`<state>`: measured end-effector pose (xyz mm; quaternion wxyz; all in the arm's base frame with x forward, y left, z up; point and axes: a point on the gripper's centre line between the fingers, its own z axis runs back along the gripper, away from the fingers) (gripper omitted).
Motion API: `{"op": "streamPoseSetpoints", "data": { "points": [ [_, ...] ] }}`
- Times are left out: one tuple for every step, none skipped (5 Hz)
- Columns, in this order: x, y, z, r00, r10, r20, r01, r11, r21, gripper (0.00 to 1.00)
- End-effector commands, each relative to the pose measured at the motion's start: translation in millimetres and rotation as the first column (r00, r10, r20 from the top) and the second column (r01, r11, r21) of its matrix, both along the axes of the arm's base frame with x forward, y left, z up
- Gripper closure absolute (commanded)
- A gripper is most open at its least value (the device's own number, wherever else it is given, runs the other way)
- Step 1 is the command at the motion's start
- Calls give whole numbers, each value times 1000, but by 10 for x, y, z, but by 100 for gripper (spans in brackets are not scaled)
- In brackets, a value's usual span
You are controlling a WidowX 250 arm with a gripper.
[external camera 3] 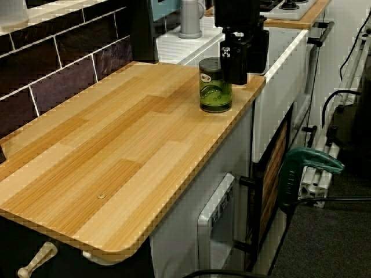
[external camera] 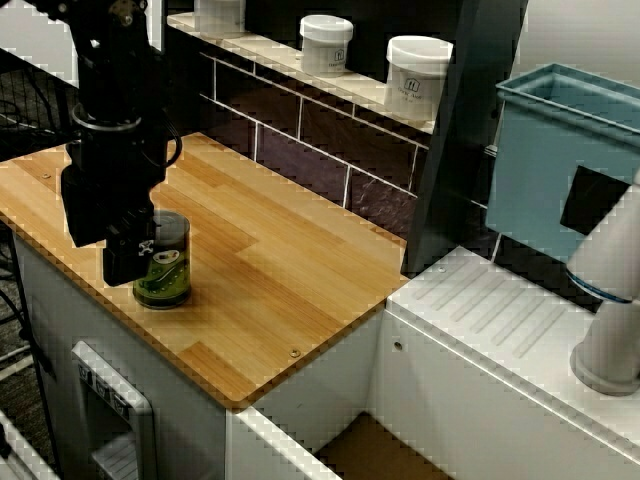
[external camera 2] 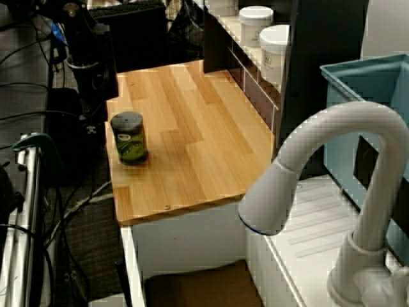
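While the green jar [external camera: 168,268] stands upright on the tabletop [external camera: 270,260], long axis vertical, dark lid [external camera 2: 126,119] upward, the jaws hang just beside it; their opening cannot be told.

Light wooden countertop [external camera: 280,250] — one dark-lidded green jar [external camera: 172,268] upright, close to its outer edge

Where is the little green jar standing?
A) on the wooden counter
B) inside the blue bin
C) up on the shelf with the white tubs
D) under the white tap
A: the green jar stands upright on the wooden counter, close to its edge, with the gripper right beside it.
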<state>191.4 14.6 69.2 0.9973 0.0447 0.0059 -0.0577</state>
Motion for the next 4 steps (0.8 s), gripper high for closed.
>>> {"op": "streamPoseSetpoints", "data": {
  "points": [
    [217, -23, 16, 1000, 14, 13, -15, 1000, 12, 0],
    [360, -52, 31, 1000, 22, 8, -23, 1000, 16, 0],
    [525, -45, 76, 999, 42, 11, -42, 999, 12, 0],
    [697, -28, 113, 999, 53, 6, -53, 999, 5, 0]
  ]
}}
